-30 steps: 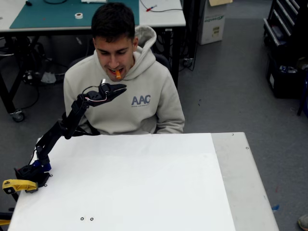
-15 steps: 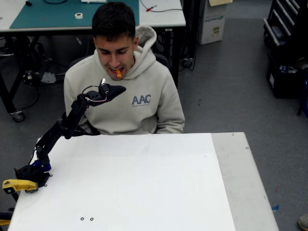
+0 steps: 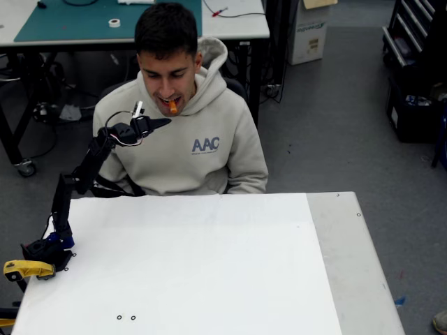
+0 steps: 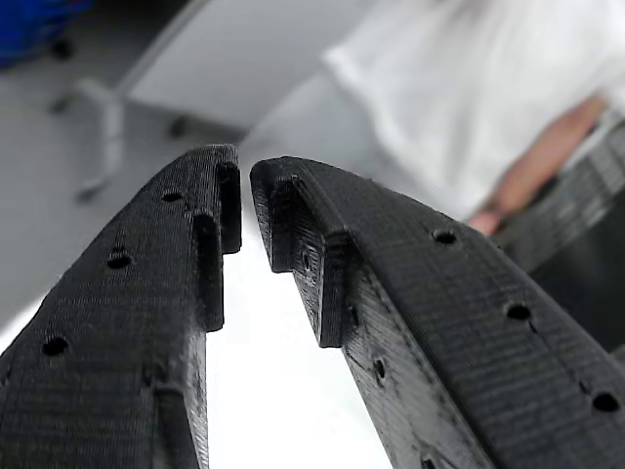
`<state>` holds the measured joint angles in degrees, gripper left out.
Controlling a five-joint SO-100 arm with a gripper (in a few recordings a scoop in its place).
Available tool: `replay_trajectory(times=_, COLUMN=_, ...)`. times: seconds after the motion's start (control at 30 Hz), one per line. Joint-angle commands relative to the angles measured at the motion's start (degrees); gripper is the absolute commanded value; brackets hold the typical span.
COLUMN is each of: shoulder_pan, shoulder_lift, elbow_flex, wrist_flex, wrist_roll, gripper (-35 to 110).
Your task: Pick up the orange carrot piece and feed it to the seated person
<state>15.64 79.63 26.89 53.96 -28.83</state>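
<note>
The orange carrot piece (image 3: 172,106) sticks out of the mouth of the seated person (image 3: 202,143), who sits behind the white table in a light grey hoodie. My black gripper (image 3: 164,123) is raised in front of the person's chest, just below and left of the chin, a short way off the carrot. In the wrist view the gripper (image 4: 244,195) holds nothing. Its two black fingers (image 4: 146,293) stand nearly together, with only a thin slit at the tips.
The white table (image 3: 209,265) spreads out below the arm, whose base (image 3: 45,250) sits at its left edge beside a yellow clamp (image 3: 24,268). A bench with a green mat (image 3: 70,21) stands behind the person.
The arm has drawn back to the left and slightly up, away from the person's mouth. The carrot piece stays in the mouth.
</note>
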Motion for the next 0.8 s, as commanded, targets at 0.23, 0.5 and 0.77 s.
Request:
replay_trajectory(times=0.23, shoulder_pan=0.5, shoulder_lift=28.5, elbow_flex=38.0, wrist_flex=0.1, wrist_roll=20.8, gripper=-2)
replay_trajectory(times=0.5, shoulder_pan=0.4, shoulder_lift=43.7, elbow_flex=66.0, wrist_flex=-0.8, wrist_roll=34.7, gripper=-2)
replay_trajectory(times=0.77, shoulder_pan=-2.3, shoulder_lift=56.8, elbow_flex=86.7, wrist_flex=-0.8, wrist_roll=41.0, gripper=-2)
